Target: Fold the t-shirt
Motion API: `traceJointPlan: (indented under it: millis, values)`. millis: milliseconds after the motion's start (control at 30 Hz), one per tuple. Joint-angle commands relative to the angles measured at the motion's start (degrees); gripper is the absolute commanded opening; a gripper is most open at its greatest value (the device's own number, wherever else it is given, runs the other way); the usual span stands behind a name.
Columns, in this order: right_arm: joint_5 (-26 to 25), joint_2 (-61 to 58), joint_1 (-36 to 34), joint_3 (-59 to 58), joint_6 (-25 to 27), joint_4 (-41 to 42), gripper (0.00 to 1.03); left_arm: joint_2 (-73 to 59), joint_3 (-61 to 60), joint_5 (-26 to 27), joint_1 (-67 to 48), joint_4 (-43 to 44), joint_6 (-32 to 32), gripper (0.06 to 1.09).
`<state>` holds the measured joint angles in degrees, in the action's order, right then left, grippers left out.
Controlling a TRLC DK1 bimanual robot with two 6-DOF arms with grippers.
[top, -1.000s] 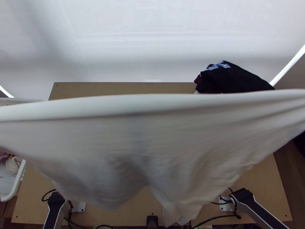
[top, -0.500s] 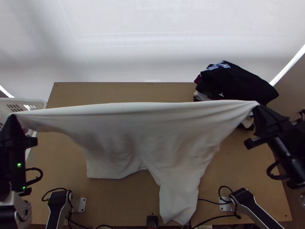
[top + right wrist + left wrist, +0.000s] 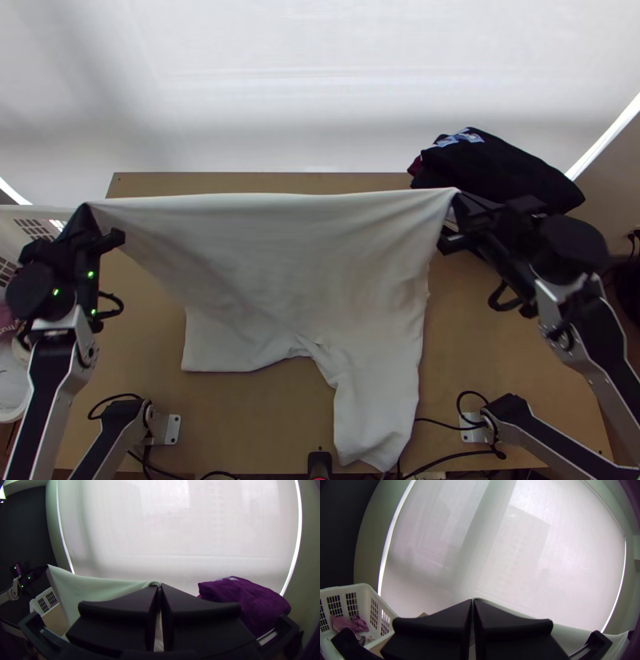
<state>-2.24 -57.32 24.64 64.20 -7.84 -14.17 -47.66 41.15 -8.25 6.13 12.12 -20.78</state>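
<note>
Between the two grippers hangs the white t-shirt (image 3: 296, 264), its upper edge stretched across the table and its lower part lying on the wood near the front. My left gripper (image 3: 86, 210) is shut on the shirt's upper left corner; in the left wrist view the fingers of the left gripper (image 3: 472, 601) meet with cloth pinched between them. My right gripper (image 3: 456, 196) is shut on the upper right corner, and in the right wrist view the right gripper (image 3: 160, 586) pinches a fold of the cloth at its tips.
A pile of dark clothes (image 3: 504, 172) lies at the table's back right, close behind the right gripper. At the left edge stands a white laundry basket (image 3: 361, 591) with clothes in it. Bare wooden table (image 3: 264, 420) shows at the front, with cables near the arm bases.
Both grippers, first outside the top view, have come inward holding the shirt. Its upper edge has moved toward the table's back, looks shorter, and the lower part has settled on the table.
</note>
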Motion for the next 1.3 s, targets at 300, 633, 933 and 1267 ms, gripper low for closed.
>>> traceJointPlan:
  millis: [300, 633, 933, 1267]
  values:
    - [2.7, -20.7, -5.8, 7.6, -4.5, 5.6, 0.03, -28.9, 18.0, 3.4, -0.6, 4.4, -0.5, 0.09]
    - [4.2, -37.4, -9.8, 18.3, -5.5, 5.5, 0.03, -48.1, 32.6, 6.8, 1.2, 0.4, -2.8, 0.09]
    - [4.0, -48.9, -7.7, 27.8, -7.5, 4.3, 0.03, -58.2, 41.5, 8.3, 1.3, -4.6, -5.9, 0.10]
    - [-1.8, -48.4, -7.9, 33.9, -11.3, 1.8, 0.86, -57.7, 45.7, 13.7, 2.2, -14.4, -15.0, 1.05]
